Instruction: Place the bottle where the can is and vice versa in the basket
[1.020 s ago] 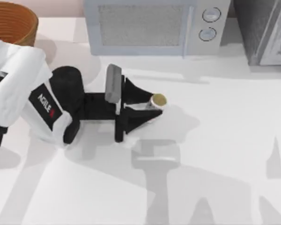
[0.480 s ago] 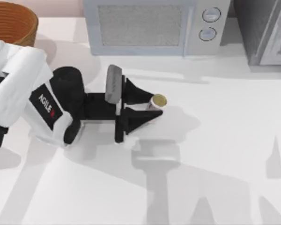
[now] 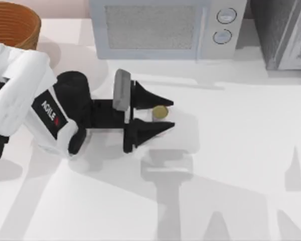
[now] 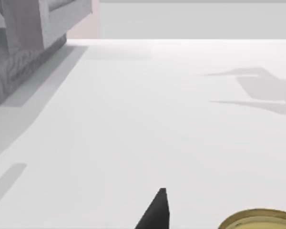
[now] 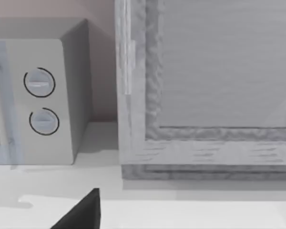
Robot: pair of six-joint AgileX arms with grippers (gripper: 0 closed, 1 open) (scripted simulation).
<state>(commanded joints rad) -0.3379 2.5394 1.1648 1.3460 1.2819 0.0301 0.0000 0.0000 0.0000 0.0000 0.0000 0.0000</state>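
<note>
Near the centre of the top view, the left hand [image 3: 163, 115] is lying low over the table [image 3: 241, 150] with fingers apart around the can [image 3: 160, 112], having just let go of it, while the basket [image 3: 12, 22] is sitting at the upper left.

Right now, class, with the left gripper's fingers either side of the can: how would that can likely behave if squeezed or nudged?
The can looks short and round, so it probably stays stiff and upright between the open left gripper fingers. Knocked onto its side, it could roll across the smooth table.
</note>
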